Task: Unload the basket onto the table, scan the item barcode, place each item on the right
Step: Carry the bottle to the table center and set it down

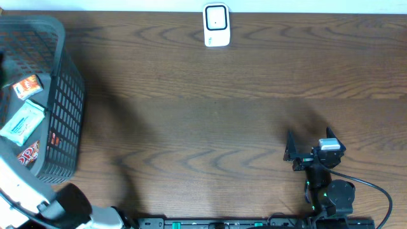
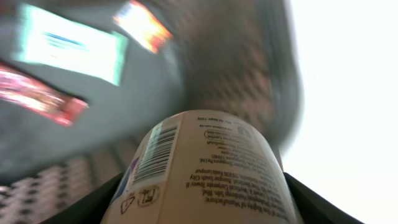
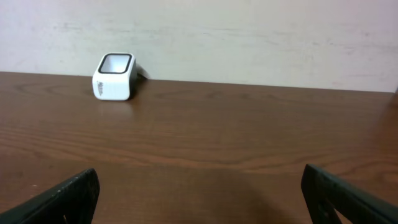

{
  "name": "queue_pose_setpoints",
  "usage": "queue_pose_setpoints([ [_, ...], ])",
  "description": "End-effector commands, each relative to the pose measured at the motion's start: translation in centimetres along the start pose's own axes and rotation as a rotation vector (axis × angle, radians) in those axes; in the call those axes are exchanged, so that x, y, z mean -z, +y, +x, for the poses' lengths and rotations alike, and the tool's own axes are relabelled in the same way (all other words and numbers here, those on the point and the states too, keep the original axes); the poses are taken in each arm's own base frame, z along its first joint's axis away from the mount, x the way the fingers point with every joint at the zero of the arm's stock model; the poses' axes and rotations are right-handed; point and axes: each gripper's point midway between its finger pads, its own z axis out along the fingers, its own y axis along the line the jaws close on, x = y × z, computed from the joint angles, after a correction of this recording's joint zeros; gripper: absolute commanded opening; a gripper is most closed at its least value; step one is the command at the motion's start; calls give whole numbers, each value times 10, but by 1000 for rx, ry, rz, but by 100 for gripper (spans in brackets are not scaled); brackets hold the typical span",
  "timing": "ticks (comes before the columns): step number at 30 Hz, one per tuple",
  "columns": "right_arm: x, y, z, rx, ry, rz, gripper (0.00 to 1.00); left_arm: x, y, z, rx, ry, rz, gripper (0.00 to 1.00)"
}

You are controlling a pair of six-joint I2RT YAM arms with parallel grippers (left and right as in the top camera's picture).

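Okay, closest in the left wrist view: left gripper [image 2: 202, 208] clamped on a cylindrical container [image 2: 211, 168], with dark fingers [image 2: 87, 208] pressing on both sides. Its barcode [image 2: 155, 152] is on the upper left of the cream label, facing the camera. Behind it, blurred, is the grey mesh basket [image 1: 67, 95] with snack packets [image 1: 27, 86] inside, at the left edge of the wooden table [image 1: 191, 127]. Right gripper [image 3: 202, 202] sits low over the table at front right, jaws wide apart, nothing between them. At far centre a white barcode scanner [image 1: 216, 25] stands on the table, well apart from the right gripper.
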Motion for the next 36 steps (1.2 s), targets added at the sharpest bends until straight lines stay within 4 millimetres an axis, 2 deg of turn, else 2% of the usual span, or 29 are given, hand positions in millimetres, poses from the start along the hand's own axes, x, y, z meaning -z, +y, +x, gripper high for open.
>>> queue_pose_setpoints([
  [1,0,-3,1,3,4,12,99,-2,-51,62,-158,149,123,70],
  [5,0,-3,1,3,4,12,99,-18,-83,139,-355,230,92,70],
  [9,0,-3,1,3,4,12,99,-45,-85,200,-414,212,-52,70],
  [12,0,-3,1,3,4,13,99,-66,-76,241,-380,198,-158,70],
  [18,0,-3,1,3,4,12,99,-124,-36,324,-244,246,-375,72],
  [21,0,-3,1,3,4,12,99,-155,-19,369,-162,336,-449,72],
  [25,0,-3,1,3,4,12,99,-184,-10,422,-21,485,-519,72],
  [31,0,-3,1,3,4,12,99,-208,8,468,193,608,-658,74],
  [34,0,-3,1,3,4,13,99,-214,18,477,237,618,-711,75],
  [36,0,-3,1,3,4,12,99,-217,22,479,252,607,-729,80],
])
